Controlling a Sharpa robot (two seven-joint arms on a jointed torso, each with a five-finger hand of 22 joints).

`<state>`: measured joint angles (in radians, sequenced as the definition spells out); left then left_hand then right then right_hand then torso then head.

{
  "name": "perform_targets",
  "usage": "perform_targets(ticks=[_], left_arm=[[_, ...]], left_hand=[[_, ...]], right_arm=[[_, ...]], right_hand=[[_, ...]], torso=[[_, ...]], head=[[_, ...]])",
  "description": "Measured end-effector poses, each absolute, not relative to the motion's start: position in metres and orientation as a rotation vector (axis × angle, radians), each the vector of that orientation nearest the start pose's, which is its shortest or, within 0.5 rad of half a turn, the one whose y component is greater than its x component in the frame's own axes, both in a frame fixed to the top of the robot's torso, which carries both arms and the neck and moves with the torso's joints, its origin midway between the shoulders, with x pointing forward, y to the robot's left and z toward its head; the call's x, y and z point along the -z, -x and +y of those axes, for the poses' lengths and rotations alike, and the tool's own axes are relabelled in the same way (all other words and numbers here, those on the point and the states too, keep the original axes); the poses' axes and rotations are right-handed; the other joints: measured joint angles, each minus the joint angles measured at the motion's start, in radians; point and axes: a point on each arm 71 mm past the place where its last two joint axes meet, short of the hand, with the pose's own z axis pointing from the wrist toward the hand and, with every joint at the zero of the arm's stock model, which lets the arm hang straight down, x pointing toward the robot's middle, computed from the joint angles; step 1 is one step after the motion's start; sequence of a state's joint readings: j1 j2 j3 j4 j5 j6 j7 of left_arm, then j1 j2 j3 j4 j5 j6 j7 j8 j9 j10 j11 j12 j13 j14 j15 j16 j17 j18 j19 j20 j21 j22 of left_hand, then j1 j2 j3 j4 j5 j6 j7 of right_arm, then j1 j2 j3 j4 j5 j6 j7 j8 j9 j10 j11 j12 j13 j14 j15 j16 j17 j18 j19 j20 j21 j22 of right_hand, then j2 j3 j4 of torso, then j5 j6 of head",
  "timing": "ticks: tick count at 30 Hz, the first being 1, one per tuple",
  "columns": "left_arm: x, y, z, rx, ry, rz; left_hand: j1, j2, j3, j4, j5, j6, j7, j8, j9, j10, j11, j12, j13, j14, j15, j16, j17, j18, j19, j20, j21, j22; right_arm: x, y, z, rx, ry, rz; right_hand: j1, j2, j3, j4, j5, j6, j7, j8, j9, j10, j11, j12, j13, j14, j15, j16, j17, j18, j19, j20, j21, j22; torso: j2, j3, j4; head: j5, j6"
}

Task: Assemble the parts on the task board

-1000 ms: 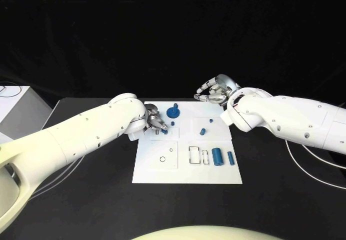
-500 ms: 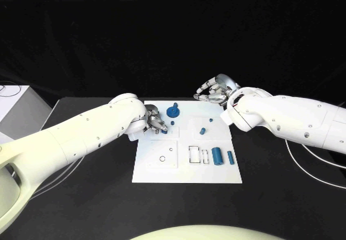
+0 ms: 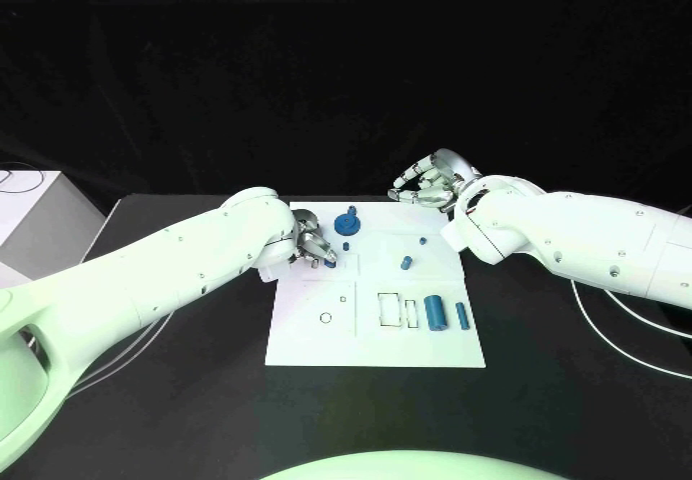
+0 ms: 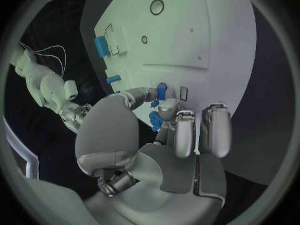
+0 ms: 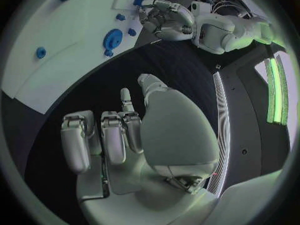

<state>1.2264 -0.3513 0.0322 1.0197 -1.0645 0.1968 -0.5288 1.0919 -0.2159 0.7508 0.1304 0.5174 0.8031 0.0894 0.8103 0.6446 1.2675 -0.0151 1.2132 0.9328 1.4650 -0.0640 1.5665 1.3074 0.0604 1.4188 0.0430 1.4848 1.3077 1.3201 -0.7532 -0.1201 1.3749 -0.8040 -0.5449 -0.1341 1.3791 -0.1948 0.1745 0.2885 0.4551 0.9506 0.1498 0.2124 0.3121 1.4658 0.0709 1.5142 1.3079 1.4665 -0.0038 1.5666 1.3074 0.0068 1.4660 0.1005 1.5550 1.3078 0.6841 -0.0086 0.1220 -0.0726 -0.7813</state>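
You are looking at one white task board [image 3: 372, 340] lying on the surface. On it you are seeing two blue cylinders [image 3: 434, 308] lying side by side near its right edge, one larger round blue part [image 3: 348, 224] near its far edge, and three small blue pegs [image 3: 405, 263] scattered between. Two hands are showing: the left hand [image 3: 313, 247] and the right hand [image 3: 428, 184].

No text, label, brand, number or sign can be read anywhere; the board [image 3: 372, 340] carries only black outline marks, rectangles and small circles, with no letters or figures in them
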Motion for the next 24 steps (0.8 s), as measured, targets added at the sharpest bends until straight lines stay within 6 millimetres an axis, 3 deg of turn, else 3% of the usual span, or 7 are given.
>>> perform_targets(ticks=[1, 3, 5, 24], left_arm=[[0.2183, -0.5557, 0.0981, 0.445, 0.207, 2.315], [0.2194, -0.5555, 0.0965, 0.446, 0.207, 2.317], [0.2204, -0.5555, 0.0956, 0.445, 0.207, 2.319], [0.2222, -0.5586, 0.092, 0.431, 0.188, 2.345]], left_hand=[[0.0, 0.0, 0.0, 0.0, 0.0, 0.0, 0.0, 0.0, 0.019, 0.0, 0.0, 0.0, 0.0, 0.0, 0.0, 0.0, 0.0, 0.0, 0.0, 0.0, 0.0, 0.0], [0.0, 0.0, 0.0, 0.0, -0.003, 0.0, 0.0, 0.0, 0.107, 0.0, 0.0, 0.0, 0.0, 0.0, 0.0, 0.0, 0.0, 0.0, 0.0, 0.0, 0.0, 0.0], [0.0, 0.0, 0.0, 0.0, -0.003, 0.0, 0.0, 0.0, 0.135, 0.001, 0.001, 0.0, 0.0, 0.0, 0.0, 0.0, 0.0, 0.0, 0.0, 0.0, 0.0, 0.0], [-0.012, 0.012, -0.006, -0.006, 0.001, 0.022, -0.011, 0.008, 0.144, 0.013, -0.006, 0.0, 0.005, 0.003, -0.002, 0.0, 0.0, 0.0, 0.0, 0.0, 0.0, 0.0]], right_arm=[[0.1622, -0.5311, -0.2212, -0.747, -0.568, 1.587], [0.1622, -0.5311, -0.2211, -0.748, -0.568, 1.587], [0.1622, -0.5311, -0.2211, -0.747, -0.568, 1.587], [0.1624, -0.5308, -0.2212, -0.745, -0.564, 1.59]], right_hand=[[0.0, 0.0, 0.0, 0.0, 0.0, 0.0, 0.0, 0.0, 0.0, 0.0, 0.0, 0.0, 0.0, 0.0, 0.0, 0.0, 0.0, 0.0, 0.0, 0.0, 0.0, 0.0], [0.0, 0.0, 0.0, 0.0, 0.0, 0.0, 0.0, 0.0, 0.0, 0.0, 0.0, 0.0, 0.0, 0.0, 0.0, 0.0, 0.0, 0.0, 0.0, 0.0, 0.0, 0.0], [0.0, 0.0, 0.0, 0.0, 0.0, 0.0, 0.0, 0.0, 0.0, 0.0, 0.0, 0.0, 0.0, 0.0, 0.0, 0.0, 0.0, 0.0, 0.0, 0.0, 0.0, 0.0], [0.0, 0.0, 0.007, 0.001, 0.0, -0.003, 0.003, 0.0, 0.002, 0.0, 0.0, 0.0, 0.0, 0.0, 0.0, 0.0, 0.0, 0.0, 0.0, 0.0, 0.0, 0.0]], torso=[[0.0, 0.0, -0.0005], [0.001, 0.0001, -0.001], [0.001, 0.0003, -0.0012], [0.0, 0.001, -0.0009]], head=[[0.0, 0.0], [0.0, 0.0], [-0.001, -0.001], [-0.003, -0.008]])
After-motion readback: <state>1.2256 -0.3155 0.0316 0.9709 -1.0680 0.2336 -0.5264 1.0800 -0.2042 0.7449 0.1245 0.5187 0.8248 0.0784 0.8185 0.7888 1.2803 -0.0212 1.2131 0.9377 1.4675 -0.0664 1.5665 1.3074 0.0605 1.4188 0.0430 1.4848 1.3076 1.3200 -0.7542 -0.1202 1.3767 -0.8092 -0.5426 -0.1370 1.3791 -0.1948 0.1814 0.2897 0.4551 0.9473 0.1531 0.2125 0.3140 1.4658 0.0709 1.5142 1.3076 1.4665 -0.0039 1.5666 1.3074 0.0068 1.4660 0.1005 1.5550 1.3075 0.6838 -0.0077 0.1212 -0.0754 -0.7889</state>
